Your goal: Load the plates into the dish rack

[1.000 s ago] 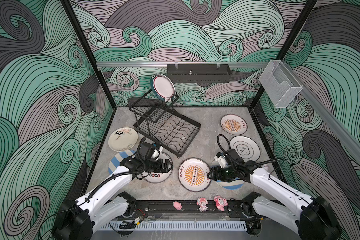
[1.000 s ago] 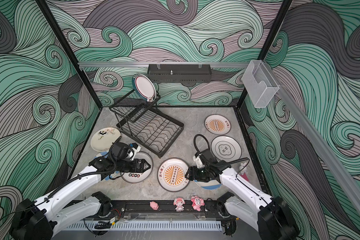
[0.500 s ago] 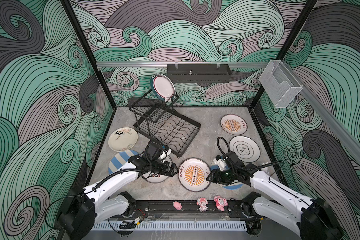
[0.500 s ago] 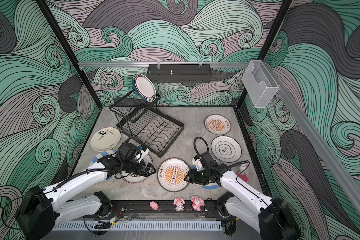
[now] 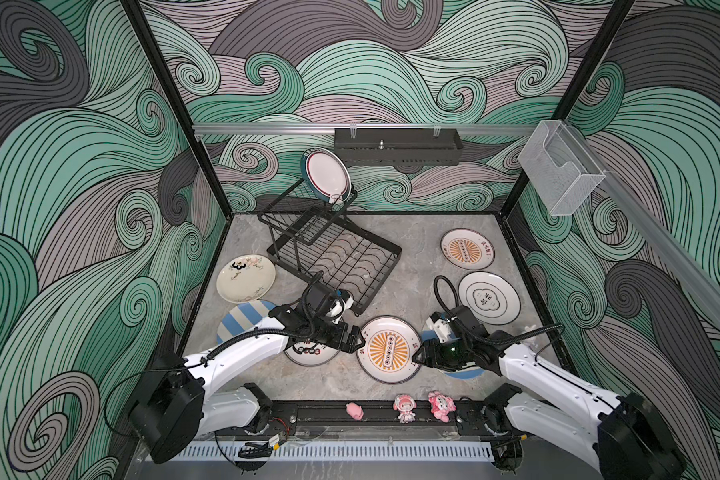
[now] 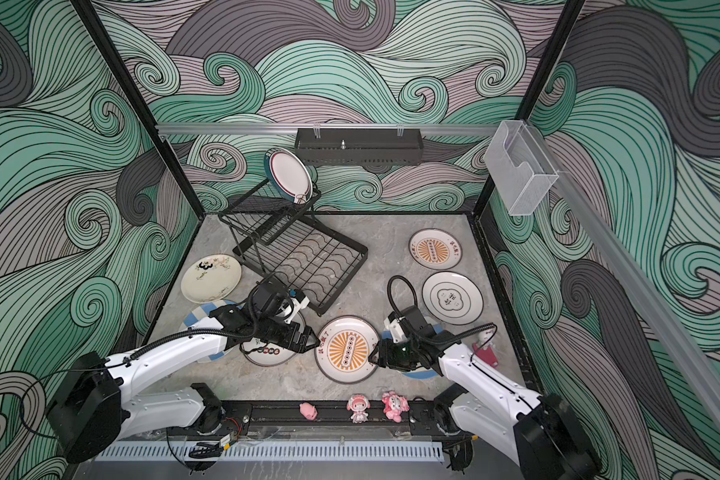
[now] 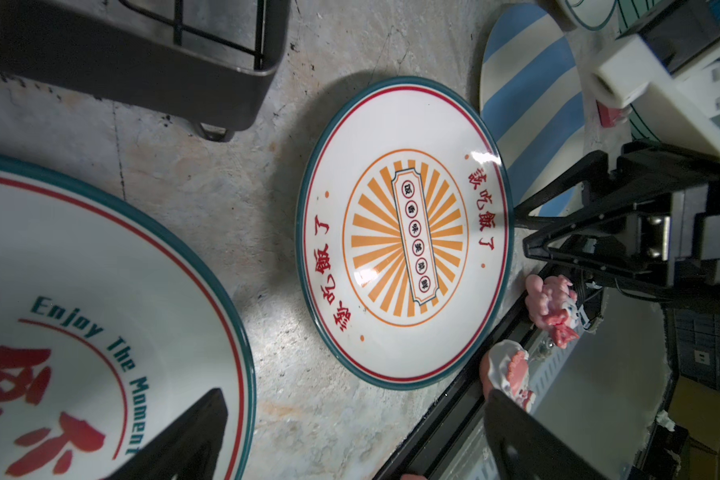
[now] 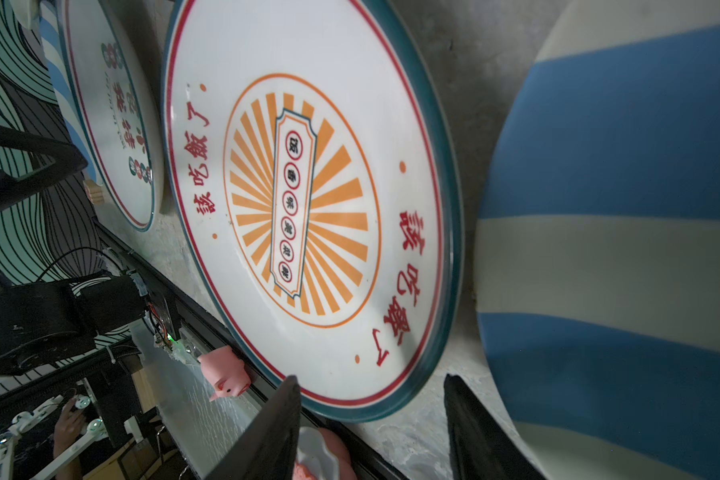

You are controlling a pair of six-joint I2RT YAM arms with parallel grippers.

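I see the dish rack (image 5: 381, 282) (image 6: 348, 282) in both top views, standing at the back left of the table (image 5: 416, 224) and turned at an angle. Only these views show its raised tier, where the teal-rimmed plate (image 5: 327, 174) (image 6: 290, 174) stands on edge. The left wrist view catches just one lower corner of the rack.

Seven other plates lie flat on the table, outside the rack. They are the floral plate (image 5: 246, 277), the left striped plate (image 5: 242, 318), the far sunburst plate (image 5: 467, 249), the cloud-mark plate (image 5: 489, 298), the near sunburst plate (image 5: 387, 349) (image 7: 404, 232) (image 8: 308, 199), the red-character plate (image 5: 312, 355) (image 7: 80, 311) and the right striped plate (image 7: 528, 124) (image 8: 607, 249). From above, the right striped plate is almost hidden under the right arm, but the right wrist view shows it plainly. The words "Enjoy The Moment" on the red-character plate can be read only in the left wrist view.

The left gripper (image 5: 359, 341) (image 7: 354, 395) is over the edge of the red-character plate. Its jaws are wide apart and hold nothing. The right gripper (image 5: 416, 356) (image 8: 371, 378) has its jaws parted at the rim of the near sunburst plate. The right wrist view shows this rim between the fingers, but I cannot tell if they touch it.

Three pink figurines (image 5: 404, 407) stand on the front rail.
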